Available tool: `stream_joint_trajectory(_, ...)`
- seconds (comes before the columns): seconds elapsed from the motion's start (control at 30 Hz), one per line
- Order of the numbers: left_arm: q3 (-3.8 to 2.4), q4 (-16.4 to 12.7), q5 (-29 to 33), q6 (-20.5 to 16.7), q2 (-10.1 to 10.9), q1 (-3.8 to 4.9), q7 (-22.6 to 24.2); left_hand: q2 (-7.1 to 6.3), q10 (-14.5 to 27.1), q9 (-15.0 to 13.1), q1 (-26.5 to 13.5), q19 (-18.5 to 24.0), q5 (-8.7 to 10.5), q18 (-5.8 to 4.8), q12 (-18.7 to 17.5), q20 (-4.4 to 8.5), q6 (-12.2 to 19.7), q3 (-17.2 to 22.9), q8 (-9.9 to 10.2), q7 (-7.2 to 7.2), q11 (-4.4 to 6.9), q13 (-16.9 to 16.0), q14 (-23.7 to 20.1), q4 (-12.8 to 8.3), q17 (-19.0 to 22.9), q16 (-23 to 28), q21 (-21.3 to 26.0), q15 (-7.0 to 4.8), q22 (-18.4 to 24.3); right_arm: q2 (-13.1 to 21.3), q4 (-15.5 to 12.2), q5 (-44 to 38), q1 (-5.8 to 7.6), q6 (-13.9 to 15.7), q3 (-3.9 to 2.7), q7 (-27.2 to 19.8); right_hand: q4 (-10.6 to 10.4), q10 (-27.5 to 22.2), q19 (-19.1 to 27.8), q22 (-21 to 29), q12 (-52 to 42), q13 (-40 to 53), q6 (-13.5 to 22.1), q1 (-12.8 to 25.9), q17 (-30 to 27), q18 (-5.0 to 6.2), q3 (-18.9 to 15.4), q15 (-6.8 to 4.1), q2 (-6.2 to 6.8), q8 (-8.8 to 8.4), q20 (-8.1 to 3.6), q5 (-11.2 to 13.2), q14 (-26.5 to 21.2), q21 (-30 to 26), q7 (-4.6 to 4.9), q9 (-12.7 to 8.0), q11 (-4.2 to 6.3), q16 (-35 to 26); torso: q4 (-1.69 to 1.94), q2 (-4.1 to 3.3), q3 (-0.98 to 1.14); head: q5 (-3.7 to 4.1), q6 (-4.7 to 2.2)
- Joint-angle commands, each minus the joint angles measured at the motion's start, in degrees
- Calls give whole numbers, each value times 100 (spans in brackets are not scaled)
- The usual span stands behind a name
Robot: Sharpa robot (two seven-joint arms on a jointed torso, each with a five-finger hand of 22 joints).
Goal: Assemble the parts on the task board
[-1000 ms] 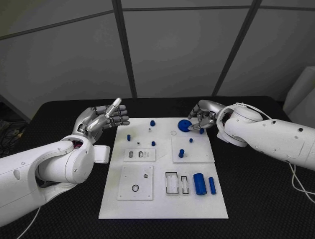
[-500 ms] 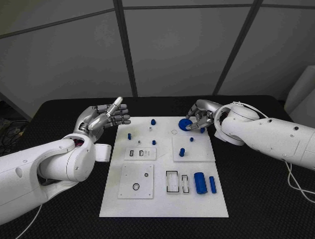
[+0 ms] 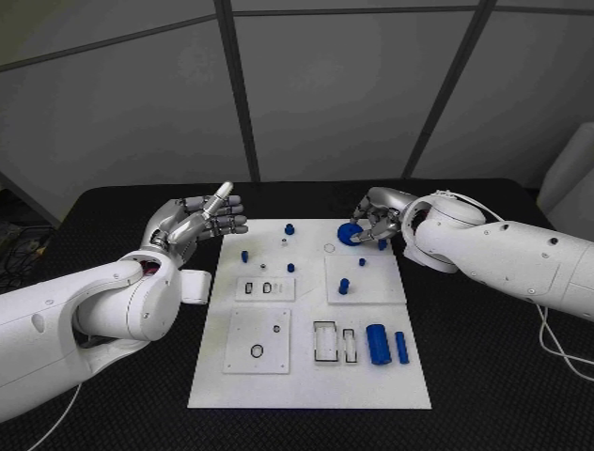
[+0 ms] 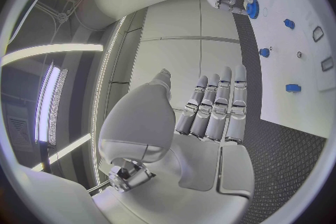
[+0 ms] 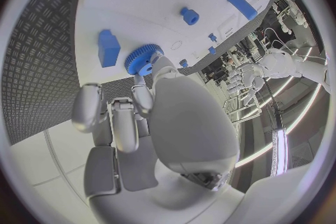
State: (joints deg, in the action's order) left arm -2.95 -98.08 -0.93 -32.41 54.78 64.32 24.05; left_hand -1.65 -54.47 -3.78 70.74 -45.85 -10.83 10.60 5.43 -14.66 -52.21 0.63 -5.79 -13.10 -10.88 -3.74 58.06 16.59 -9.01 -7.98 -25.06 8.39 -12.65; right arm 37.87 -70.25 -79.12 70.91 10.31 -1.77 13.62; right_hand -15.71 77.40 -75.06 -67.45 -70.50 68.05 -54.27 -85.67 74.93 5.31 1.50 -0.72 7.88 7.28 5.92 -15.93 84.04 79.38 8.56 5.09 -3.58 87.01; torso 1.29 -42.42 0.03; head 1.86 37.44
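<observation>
Board (image 3: 311,390): near strip bare, open to approach from the front; black table (image 3: 487,376) on both flanks unobstructed beyond the arms. Far right corner occupied by the right hand (image 3: 374,218) pinching a blue gear (image 3: 349,235), with small upright pegs (image 3: 289,229) standing just beside it. Left hand (image 3: 195,224) raised off the far left corner, fingers apart, apart from the board; cylinder (image 3: 377,345) and bar (image 3: 400,348) lie near the right edge.

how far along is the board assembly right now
Early, it seems. Several small blue pegs, such as one, already appear to stand on the task board. The right hand holds a blue gear at the far end. The left hand is open, off the board. Two blue cylinders lie loose.
</observation>
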Motion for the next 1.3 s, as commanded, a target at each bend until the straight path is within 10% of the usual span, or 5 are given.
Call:
stream_joint_trajectory(0.03,-5,1,-46,78,-8,8,8,16,33,5,44,33,21,-38,-18,10,29,-27,31,-35,-13,7,-41,6,-10,12,-12,16,-2,-38,35,-195,9,-133,0,25,40,61,-56,-26,-56,67,-75,-29,871,-76,35,20,-85,36,-3,-46,470,46,-1,8,5,39,8,-3,3,-1,12)
stream_joint_trajectory(0.57,-5,6,-46,90,-9,8,-14,17,44,5,44,40,21,-38,-26,8,34,-31,38,-34,-14,8,-42,6,-13,19,-12,17,-2,-130,68,-527,7,-233,2,105,176,337,-164,-208,-535,609,-393,-110,1049,-108,167,-17,-240,133,-32,-104,503,139,-60,34,55,118,0,-1,7,-10,36)
stream_joint_trajectory(1.3,-5,-5,-46,101,21,8,-26,21,53,5,46,47,22,-37,-35,6,36,-35,45,-34,-15,8,-43,6,-17,29,-12,19,-2,11,-907,-1063,3,1110,-2,72,420,598,-320,-467,-916,1080,-795,-208,1223,-156,794,-125,-345,115,-142,-418,537,273,-188,77,172,190,5,-1,0,-38,-2)
